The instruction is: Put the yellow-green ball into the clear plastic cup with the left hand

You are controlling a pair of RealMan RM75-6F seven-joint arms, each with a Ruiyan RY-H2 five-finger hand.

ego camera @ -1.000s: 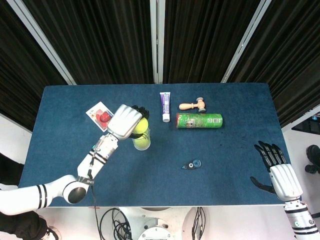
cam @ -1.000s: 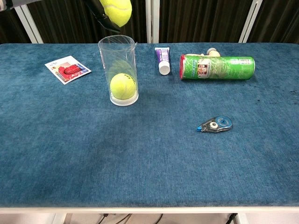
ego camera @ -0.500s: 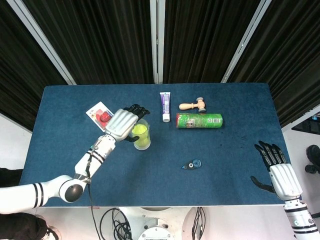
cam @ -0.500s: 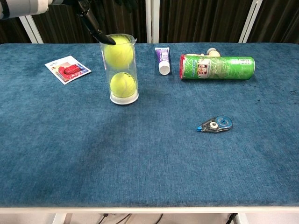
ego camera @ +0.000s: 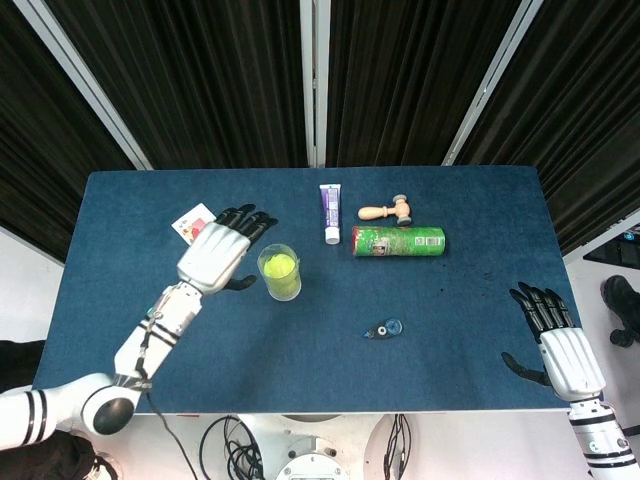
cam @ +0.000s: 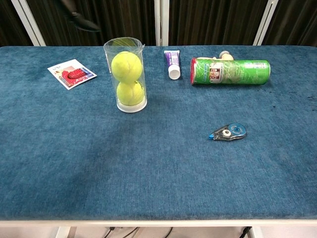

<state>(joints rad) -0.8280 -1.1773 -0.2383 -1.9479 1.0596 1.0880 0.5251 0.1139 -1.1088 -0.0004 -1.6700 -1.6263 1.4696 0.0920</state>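
Note:
The clear plastic cup [cam: 125, 79] stands upright on the blue table, left of centre, also seen from above as the cup [ego camera: 280, 272]. Two yellow-green balls are stacked inside it: the upper ball [cam: 126, 66] rests on the lower ball [cam: 131, 93]. My left hand [ego camera: 219, 249] hovers just left of the cup, fingers spread and holding nothing; only a dark fingertip [cam: 83, 23] shows in the chest view. My right hand [ego camera: 553, 339] hovers open at the table's front right corner, far from the cup.
A card with a red picture [cam: 72, 73] lies left of the cup. Behind and right are a purple-white tube [cam: 172, 63], a green canister on its side [cam: 230, 71] and a small wooden hammer [ego camera: 386, 211]. A blue correction-tape dispenser [cam: 228, 131] lies mid-table.
The ball held above the cup a second ago has dropped in and settled on the lower ball. My left hand let go, opened, and drew back to the left.

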